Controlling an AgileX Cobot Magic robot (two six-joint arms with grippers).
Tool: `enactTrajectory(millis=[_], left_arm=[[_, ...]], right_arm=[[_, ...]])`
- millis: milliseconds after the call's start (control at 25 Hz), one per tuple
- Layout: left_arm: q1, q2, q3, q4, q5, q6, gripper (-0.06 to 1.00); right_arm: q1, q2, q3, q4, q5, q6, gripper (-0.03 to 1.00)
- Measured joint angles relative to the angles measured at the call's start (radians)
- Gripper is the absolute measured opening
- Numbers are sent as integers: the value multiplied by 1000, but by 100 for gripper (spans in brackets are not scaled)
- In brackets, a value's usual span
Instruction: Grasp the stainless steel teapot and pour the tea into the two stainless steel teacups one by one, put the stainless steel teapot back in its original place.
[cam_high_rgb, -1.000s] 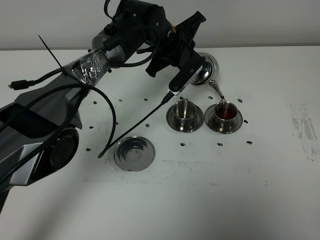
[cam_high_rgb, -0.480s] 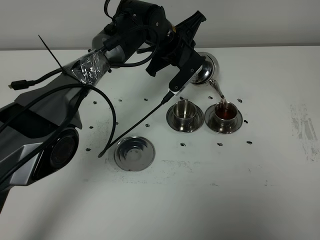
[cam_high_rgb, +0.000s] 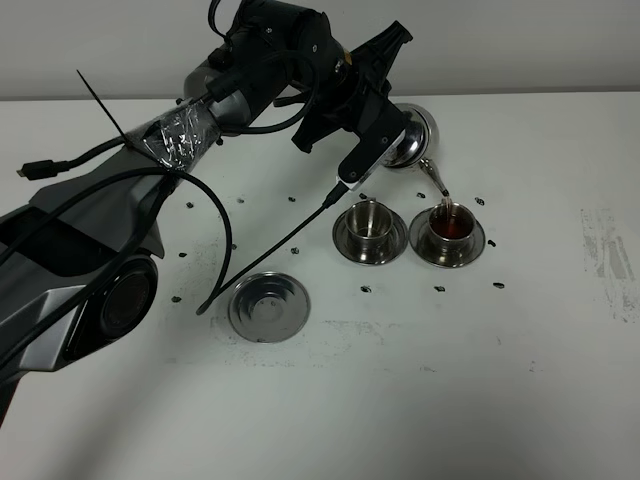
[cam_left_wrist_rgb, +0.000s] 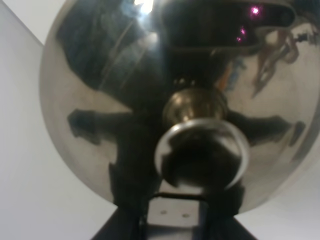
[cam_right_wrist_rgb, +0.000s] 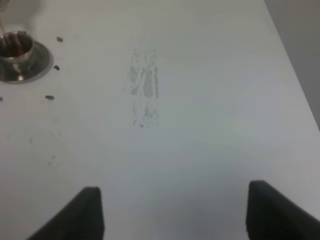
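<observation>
My left gripper (cam_high_rgb: 384, 138) is shut on the stainless steel teapot (cam_high_rgb: 414, 135) at its handle side and holds it tilted in the air. Its thin spout (cam_high_rgb: 436, 180) points down over the right teacup (cam_high_rgb: 452, 222), which holds dark reddish tea (cam_high_rgb: 453, 226) and stands on its saucer. The left teacup (cam_high_rgb: 370, 217) stands on its own saucer beside it, with no tea visible inside. The teapot's empty ringed saucer (cam_high_rgb: 268, 306) lies at the front left. In the left wrist view the teapot's mirror body (cam_left_wrist_rgb: 100, 100) and lid knob (cam_left_wrist_rgb: 201, 152) fill the picture. My right gripper (cam_right_wrist_rgb: 175, 212) is open over bare table.
The white table (cam_high_rgb: 520, 380) has small dark marks and a scuffed patch (cam_high_rgb: 608, 255) at the right, also in the right wrist view (cam_right_wrist_rgb: 145, 87). The filled cup shows in the right wrist view's corner (cam_right_wrist_rgb: 15, 50). Black cables (cam_high_rgb: 220, 230) hang from the left arm over the table.
</observation>
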Motion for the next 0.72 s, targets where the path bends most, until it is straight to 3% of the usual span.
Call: enactTrajectory(millis=[720], left_arm=[[-4,0,0,0,-2,0,18]], right_arm=[[0,0,0,0,0,0,58]])
